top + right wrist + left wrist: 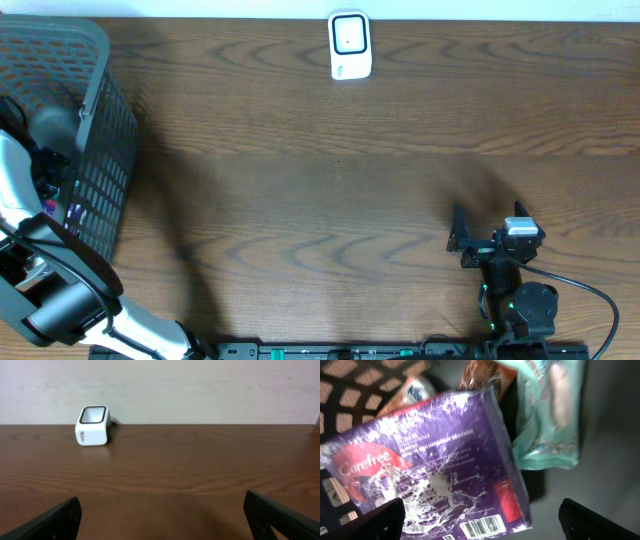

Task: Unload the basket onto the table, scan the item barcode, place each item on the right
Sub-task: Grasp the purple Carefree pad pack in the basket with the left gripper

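A purple Carefree pack (435,460) lies in the dark mesh basket (105,150), with its barcode (481,527) showing on the near end. My left gripper (480,512) hovers open just above that pack; both fingers (375,521) are apart from it. In the overhead view the left arm (18,165) reaches down into the basket and its jaws are hidden. The white scanner (349,45) stands at the table's far edge, and the right wrist view has the scanner (92,425) far off to the left. My right gripper (462,238) rests open and empty near the front right, over bare wood (162,510).
Beside the purple pack in the basket lie a teal wipes pack (547,415) and a brown-orange pouch (485,375). The basket's wall (340,395) rises at the left. The wooden table (320,180) stretches between basket and scanner. A cable (590,295) trails from the right arm's base.
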Robot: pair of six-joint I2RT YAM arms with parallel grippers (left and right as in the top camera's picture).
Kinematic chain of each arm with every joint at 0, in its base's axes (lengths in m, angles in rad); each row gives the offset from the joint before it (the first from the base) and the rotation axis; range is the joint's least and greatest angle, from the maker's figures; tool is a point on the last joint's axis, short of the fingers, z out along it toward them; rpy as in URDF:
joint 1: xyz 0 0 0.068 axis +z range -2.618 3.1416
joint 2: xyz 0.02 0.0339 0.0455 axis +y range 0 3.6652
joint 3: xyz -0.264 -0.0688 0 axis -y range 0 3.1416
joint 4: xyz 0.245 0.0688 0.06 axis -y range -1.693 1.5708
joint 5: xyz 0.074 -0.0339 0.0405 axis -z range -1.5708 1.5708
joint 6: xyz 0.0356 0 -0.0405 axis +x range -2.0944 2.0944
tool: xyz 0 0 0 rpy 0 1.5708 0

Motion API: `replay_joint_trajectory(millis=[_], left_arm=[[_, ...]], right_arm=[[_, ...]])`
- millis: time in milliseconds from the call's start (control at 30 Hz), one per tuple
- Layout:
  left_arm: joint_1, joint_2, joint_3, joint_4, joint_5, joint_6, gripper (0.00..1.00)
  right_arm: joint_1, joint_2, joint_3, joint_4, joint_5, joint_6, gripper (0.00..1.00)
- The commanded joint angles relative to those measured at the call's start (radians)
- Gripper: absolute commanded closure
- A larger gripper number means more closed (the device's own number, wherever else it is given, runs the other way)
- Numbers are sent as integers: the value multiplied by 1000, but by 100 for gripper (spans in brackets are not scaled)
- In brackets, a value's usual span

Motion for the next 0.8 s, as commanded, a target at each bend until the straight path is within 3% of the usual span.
replay_joint_trajectory(millis=[0,400,533,667,733,767], left_arm=[[2,8,-51,20,-42,-11,2],[2,9,-176,107,-40,-11,4],[2,9,-196,116,-40,-11,18],[2,9,-203,113,-40,-11,39],[2,9,-203,109,-40,-11,53],[1,9,-203,109,-40,-11,71]], right_arm=[[6,-4,-3,-2,-2,10,1],[6,-4,-3,-2,-2,10,1],[6,-4,-3,-2,-2,10,1],[6,-4,-3,-2,-2,10,1],[6,-4,-3,-2,-2,10,1],[6,-4,-3,-2,-2,10,1]])
